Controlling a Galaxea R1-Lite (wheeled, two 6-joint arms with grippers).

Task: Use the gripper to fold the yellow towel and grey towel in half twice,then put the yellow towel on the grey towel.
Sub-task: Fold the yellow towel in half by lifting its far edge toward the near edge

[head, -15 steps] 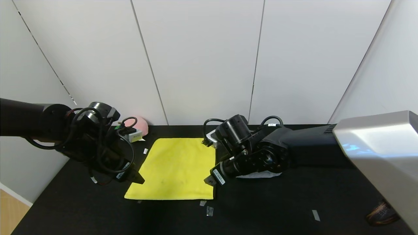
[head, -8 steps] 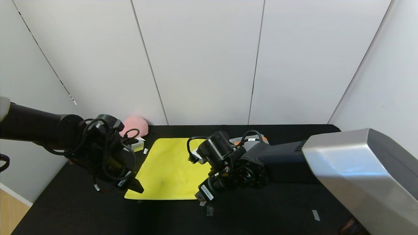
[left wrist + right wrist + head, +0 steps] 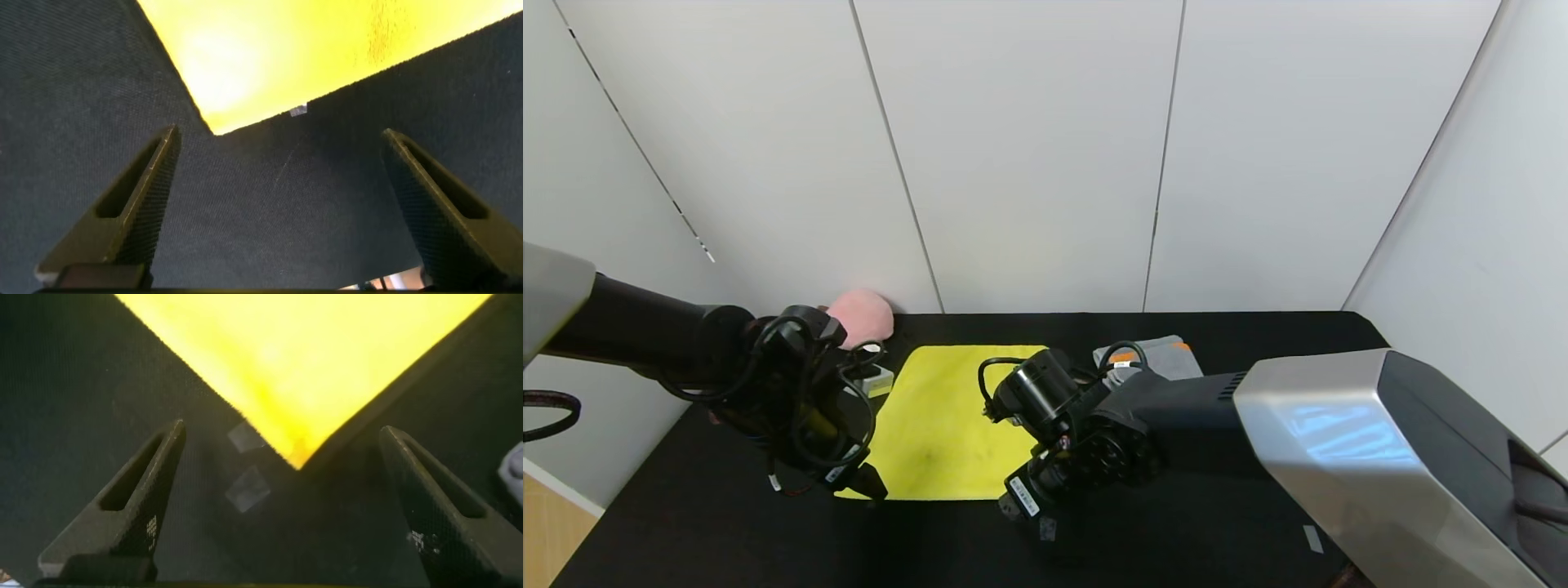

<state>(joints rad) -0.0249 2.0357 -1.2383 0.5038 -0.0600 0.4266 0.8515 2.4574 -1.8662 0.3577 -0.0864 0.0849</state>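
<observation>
Yellow towel (image 3: 952, 425) lying flat and unfolded on the black counter (image 3: 1241, 523), roughly mid-counter, near edge facing the robot. Grey towel (image 3: 1156, 355) sitting further back and to the right, bunched or folded, orange bit of the patterned band showing, mostly hidden behind the right arm. Well apart from the yellow one, not touching.

Left tool (image 3: 872, 488) down at the towel's near left corner, spread wide, nothing between the fingers. Same story in the left wrist view: left tool (image 3: 278, 212) with both dark fingers (image 3: 131, 212) splayed over bare counter, yellow corner (image 3: 245, 73) just ahead of them, small scrap of tape on the counter at the edge, no print legible.

Right tool (image 3: 1013, 510) at the near right corner, also wide and holding nothing. Right wrist view: right tool (image 3: 282, 506) straddling the corner tip of the yellow towel (image 3: 302, 367), with 2 clear tape scraps (image 3: 248, 490) on the counter just beside it. Tiny white lettering on the fingers (image 3: 131, 510), too small to read. White sticker on the right wrist, unreadable too.

Pink plush peach (image 3: 862, 314) back by the wall, behind the left arm.
</observation>
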